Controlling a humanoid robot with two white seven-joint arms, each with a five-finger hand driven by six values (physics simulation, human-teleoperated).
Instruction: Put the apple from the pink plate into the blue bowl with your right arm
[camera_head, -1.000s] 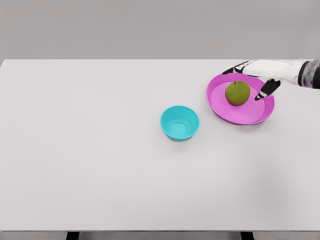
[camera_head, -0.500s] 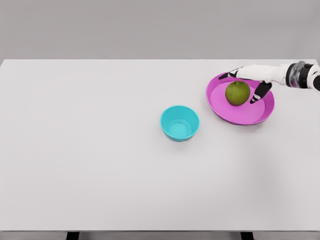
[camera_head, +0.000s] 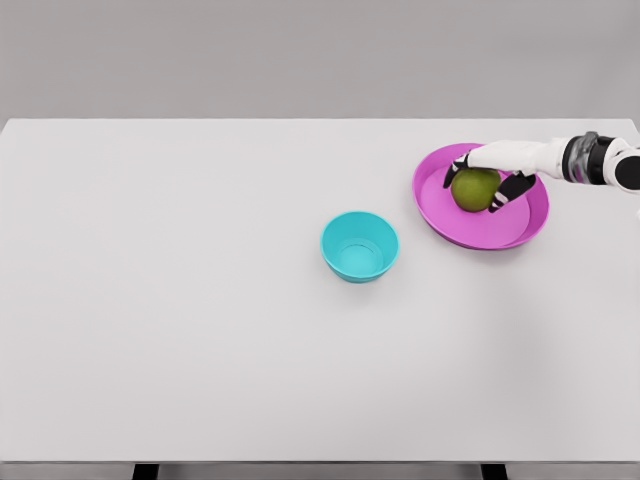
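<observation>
A green apple (camera_head: 473, 191) sits in the pink plate (camera_head: 470, 228) at the right rear of the table. My right hand (camera_head: 479, 184) reaches in from the right edge and lies over the apple's top. Its fingers curl down the apple's left side and the thumb presses its right side, so the hand is shut on the apple. The apple still rests on the plate. The blue bowl (camera_head: 359, 246) stands empty near the table's middle, left of and nearer than the plate. My left arm does not show.
The white table (camera_head: 200, 330) spreads wide around the bowl and plate. Its far edge runs just behind the plate, against a grey wall.
My right hand has come down and left over the apple, and its spread fingers have curled in around it. The apple, plate and bowl have not moved.
</observation>
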